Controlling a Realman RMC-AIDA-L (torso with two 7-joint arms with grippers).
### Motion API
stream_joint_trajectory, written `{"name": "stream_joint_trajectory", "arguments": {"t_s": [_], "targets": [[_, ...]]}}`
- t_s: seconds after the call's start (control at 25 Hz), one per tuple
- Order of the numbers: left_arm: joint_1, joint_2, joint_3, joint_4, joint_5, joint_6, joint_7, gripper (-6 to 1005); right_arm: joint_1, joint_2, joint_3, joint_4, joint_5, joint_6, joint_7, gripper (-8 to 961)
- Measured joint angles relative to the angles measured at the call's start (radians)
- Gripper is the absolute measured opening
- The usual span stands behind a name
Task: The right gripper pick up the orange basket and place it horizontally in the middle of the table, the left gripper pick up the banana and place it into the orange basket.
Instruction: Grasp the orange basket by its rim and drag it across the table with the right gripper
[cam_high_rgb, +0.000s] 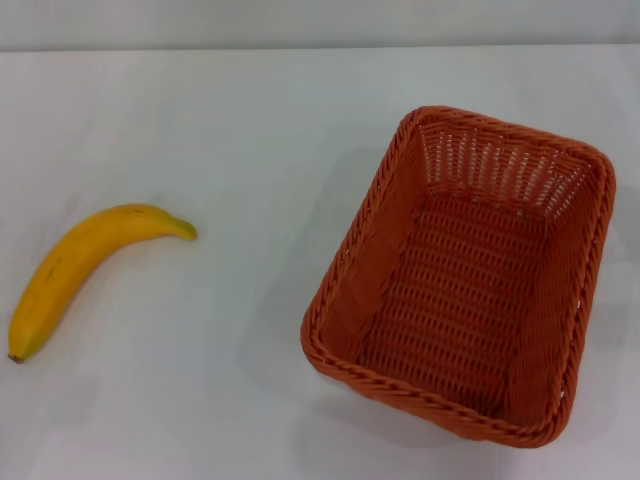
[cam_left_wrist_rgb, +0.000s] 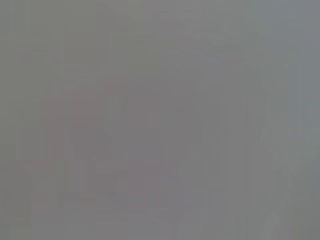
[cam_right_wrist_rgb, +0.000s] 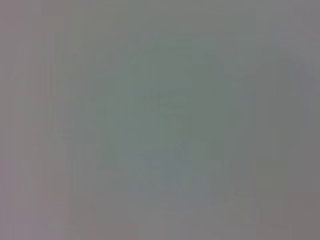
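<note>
Table (cam_high_rgb: 250, 110): white, smooth, filling the view. Orange basket (cam_high_rgb: 462, 275): rectangular woven piece with braided rim and openwork sides, stood upright on the right side, set at a slight angle, nothing inside. Banana (cam_high_rgb: 85, 265): yellow, curved, lay flat on the left, well apart from the basket, greenish stem toward it, dark end nearest the front edge.

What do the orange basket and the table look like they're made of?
The orange basket looks woven, wicker-style: braided rim, openwork upper walls, a ribbed woven floor. Its even colour hints at plastic strands rather than cane, though that stays open. The table shows a plain white, smooth surface with no grain, perhaps laminate or painted board.
</note>
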Motion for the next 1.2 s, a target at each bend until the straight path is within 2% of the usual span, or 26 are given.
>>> {"name": "stream_joint_trajectory", "arguments": {"t_s": [0.12, 0.4, 0.6, 0.76, 0.92, 1.12, 1.2], "targets": [[-0.008, 0.002, 0.001, -0.005, 0.007, -0.005, 0.000, 891, 0.000, 0.001, 0.003, 0.007, 0.001, 0.003, -0.015, 877], [-0.027, 0.003, 0.002, -0.006, 0.015, -0.036, 0.003, 885, 0.014, 0.002, 0.010, 0.002, 0.009, -0.012, -0.070, 876], [-0.042, 0.015, 0.003, -0.006, 0.019, -0.033, -0.021, 885, 0.038, 0.002, 0.009, 0.001, 0.010, 0.027, -0.050, 875], [-0.045, 0.016, 0.003, -0.007, 0.019, -0.027, -0.019, 884, 0.051, -0.008, -0.030, -0.023, -0.021, 0.064, -0.006, 875], [-0.052, 0.019, 0.003, -0.008, 0.017, -0.022, -0.031, 884, 0.023, -0.012, -0.090, -0.134, -0.093, 0.105, 0.131, 874], [-0.060, 0.016, 0.003, -0.008, 0.025, -0.019, -0.032, 884, -0.024, -0.004, -0.102, -0.260, -0.126, 0.103, 0.227, 873], [-0.060, 0.013, 0.003, -0.008, 0.033, -0.022, -0.026, 884, -0.052, -0.008, -0.132, -0.364, -0.198, 0.113, 0.318, 873]]}}
